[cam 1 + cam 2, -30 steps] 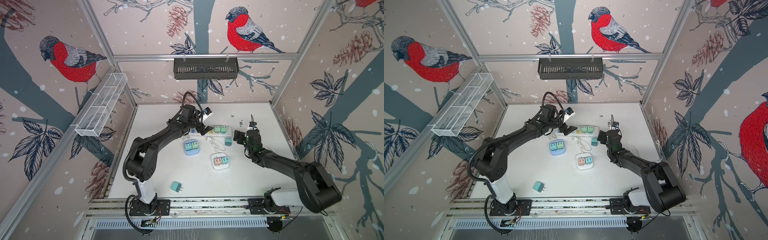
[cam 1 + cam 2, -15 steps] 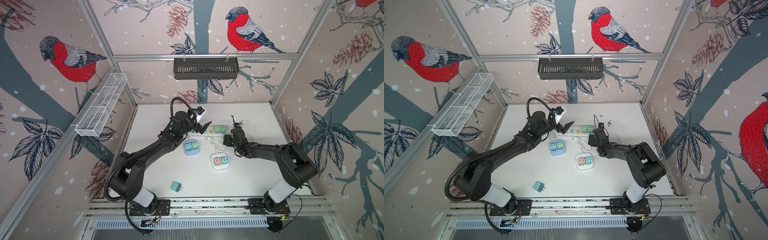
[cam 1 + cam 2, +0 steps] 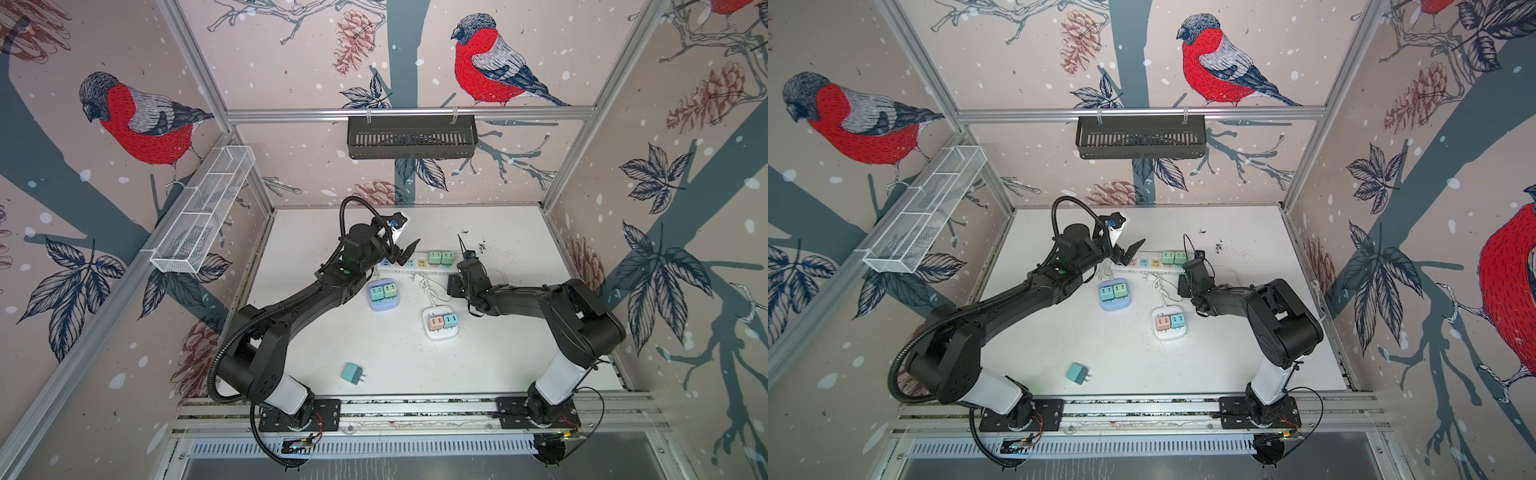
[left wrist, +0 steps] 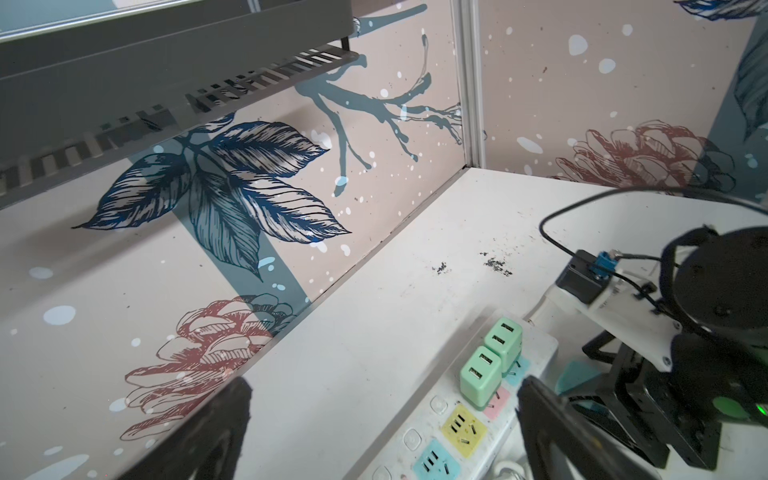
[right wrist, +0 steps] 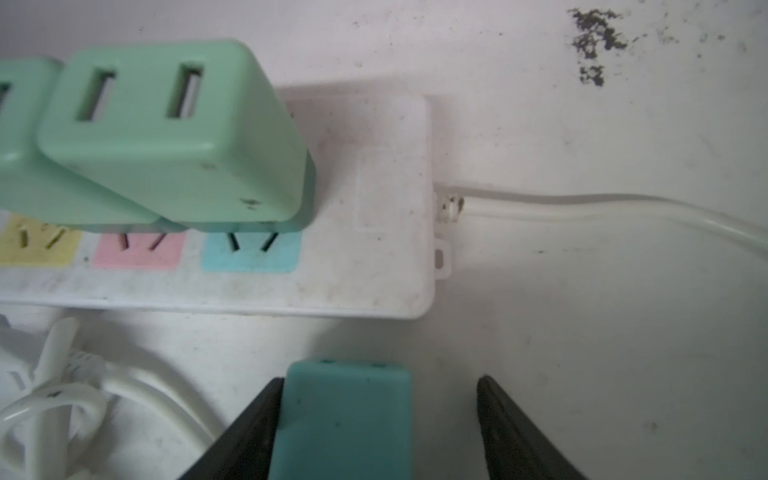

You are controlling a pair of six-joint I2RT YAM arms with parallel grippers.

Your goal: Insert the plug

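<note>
Looking through the right wrist camera, you see the teal plug (image 5: 345, 419) lying on the white table (image 5: 582, 332) between the fingers of the right gripper (image 5: 380, 380). One black finger (image 5: 253, 419) touches the plug's side. The second stands clear of it with bare table between, so the jaws are parted wider than the plug and do not clamp it. The plug sits just beside the power strip (image 5: 365, 257), near its cord end and apart from it. Two light green adapters (image 5: 166, 137) stand plugged into the strip side by side, at the pink and blue sockets.

In both top views your right gripper sits right of centre in the frame, just below the strip's right end, and hides the plug. Your left gripper (image 3: 403, 254) hovers over the strip's left half at the centre of the frame, jaws spread wide and holding nothing. A second teal plug (image 3: 353, 372) lies alone at the lower centre, well apart from both arms. A blue socket block (image 3: 383, 305) and a white socket block (image 3: 440, 334) each carry two adapters.
</note>
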